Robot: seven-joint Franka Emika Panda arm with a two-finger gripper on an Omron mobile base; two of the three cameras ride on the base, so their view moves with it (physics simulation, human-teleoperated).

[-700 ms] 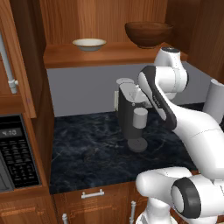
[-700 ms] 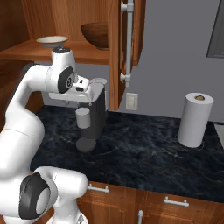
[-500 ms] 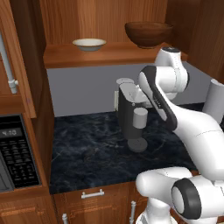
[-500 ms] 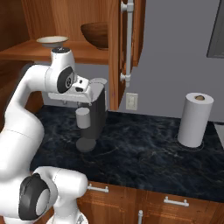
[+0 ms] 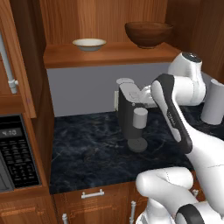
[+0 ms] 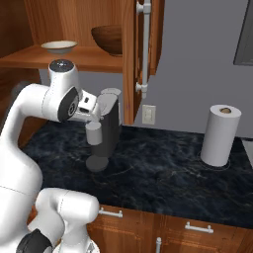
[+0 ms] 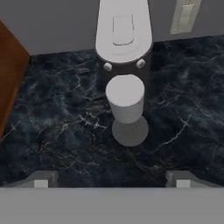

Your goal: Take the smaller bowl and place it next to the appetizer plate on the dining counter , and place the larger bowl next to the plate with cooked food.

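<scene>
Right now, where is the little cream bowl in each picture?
Left base view: the smaller bowl sits on the wooden shelf, upper middle-left, left of the larger bowl.
Right base view: the smaller bowl sits at upper left on the shelf, again left of the larger bowl.
Hand view: not in it.
Shared landmark: the coffee machine on the dark marble counter, below the shelf in both base views and top centre in the hand view.
</scene>
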